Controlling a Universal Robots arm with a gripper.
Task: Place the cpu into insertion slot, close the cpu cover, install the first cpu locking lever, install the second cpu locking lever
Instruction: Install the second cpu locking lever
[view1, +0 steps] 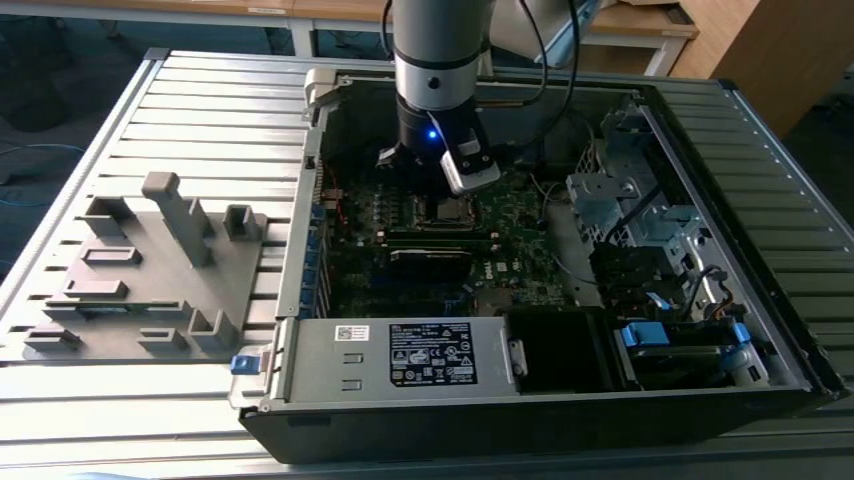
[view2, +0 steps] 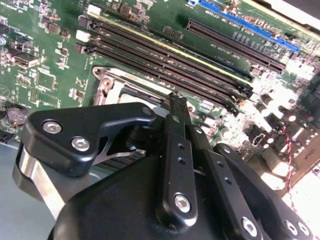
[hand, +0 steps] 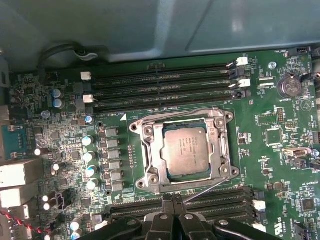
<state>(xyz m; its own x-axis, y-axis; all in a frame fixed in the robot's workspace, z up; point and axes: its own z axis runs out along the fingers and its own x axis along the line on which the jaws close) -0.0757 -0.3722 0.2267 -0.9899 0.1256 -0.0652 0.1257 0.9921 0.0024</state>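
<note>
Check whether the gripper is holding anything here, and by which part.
Nothing: the black gripper is shut and empty, beside the square silvery metal cpu cover closed over the cpu.

Even daylight fills the exterior view, though the computer case (view1: 561, 240) interior under the end effector (view1: 447, 185) sits in dim shadow, with a blue indicator light (view1: 430, 133) glowing above it. In the second wrist view, glare washes out the motherboard (view2: 280, 100) beyond the end effector; its near black linkages are soft. The first wrist view is evenly lit and sharp.
</note>
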